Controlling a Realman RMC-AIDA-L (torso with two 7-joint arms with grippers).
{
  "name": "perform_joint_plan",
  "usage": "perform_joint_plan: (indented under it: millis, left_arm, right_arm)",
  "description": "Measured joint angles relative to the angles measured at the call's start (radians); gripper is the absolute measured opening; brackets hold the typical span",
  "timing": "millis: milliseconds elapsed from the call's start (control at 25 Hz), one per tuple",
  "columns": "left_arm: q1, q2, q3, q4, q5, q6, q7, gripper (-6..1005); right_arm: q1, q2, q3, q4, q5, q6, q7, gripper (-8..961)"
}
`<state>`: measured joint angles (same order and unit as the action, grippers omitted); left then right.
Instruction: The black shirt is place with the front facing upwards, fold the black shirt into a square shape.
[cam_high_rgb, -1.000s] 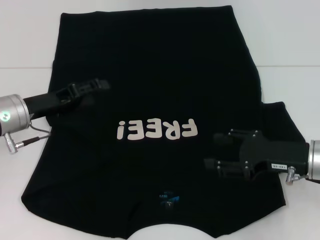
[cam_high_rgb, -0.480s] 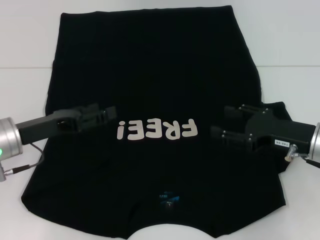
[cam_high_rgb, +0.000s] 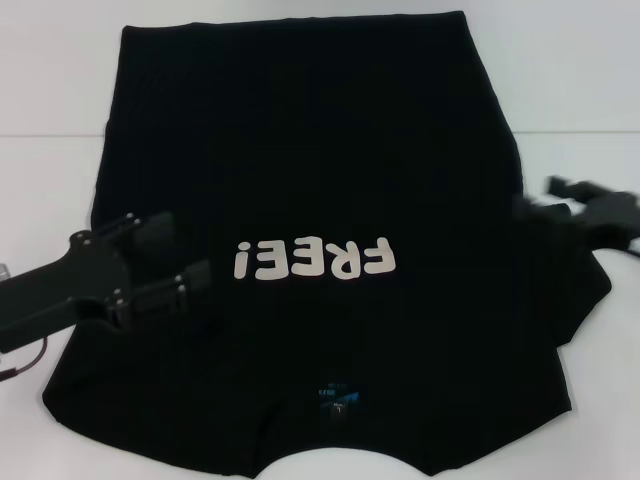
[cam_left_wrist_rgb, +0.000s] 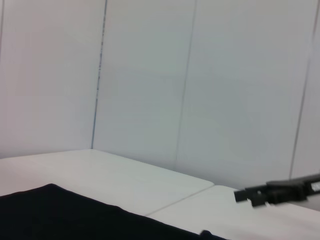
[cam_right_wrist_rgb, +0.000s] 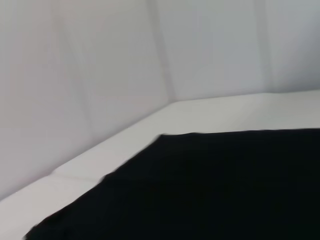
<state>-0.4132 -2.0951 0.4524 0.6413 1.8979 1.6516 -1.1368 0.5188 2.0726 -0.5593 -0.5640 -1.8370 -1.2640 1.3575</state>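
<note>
The black shirt (cam_high_rgb: 300, 150) lies flat on the white table, front up. Its pale "FREE!" lettering (cam_high_rgb: 312, 262) reads upside down to me, and the small blue neck label (cam_high_rgb: 335, 395) is near the front edge. My left gripper (cam_high_rgb: 172, 260) hovers over the shirt's left side, just left of the lettering, open with nothing between its fingers. My right gripper (cam_high_rgb: 545, 198) is blurred at the right edge of the head view, above the shirt's right sleeve (cam_high_rgb: 575, 285), open and empty. The left wrist view shows a shirt edge (cam_left_wrist_rgb: 55, 215) and the right gripper (cam_left_wrist_rgb: 277, 192) far off.
White table (cam_high_rgb: 50, 150) surrounds the shirt on the left, right and far sides. A seam in the table (cam_high_rgb: 575, 132) runs from left to right under the shirt's far part. Pale wall panels (cam_left_wrist_rgb: 150, 75) stand behind the table. The right wrist view shows only shirt cloth (cam_right_wrist_rgb: 210, 190), table and wall.
The left gripper has pulled back toward the near left and turned. The right gripper has swung away from the lettering, to the right and farther off, to the view's right edge.
</note>
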Motion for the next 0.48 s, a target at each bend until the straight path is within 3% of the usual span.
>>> perform_joint_plan:
  millis: [160,320,480]
  left_arm:
    - [0.022,0.012,0.000,0.001,0.004,0.023,-0.001,844]
    - [0.029,0.022,0.006,0.002,0.012,0.050,0.002,844]
    - [0.030,0.037,0.008,0.003,0.039,0.079,0.001,844]
  right_arm:
    - [-0.038,-0.042,0.000,-0.122,-0.074,-0.010,0.281,766]
    - [-0.031,-0.082,-0.002,-0.281,-0.290,-0.062,0.630,766]
    - [0.022,-0.097,-0.001,-0.432,-0.558,-0.168,0.948,766]
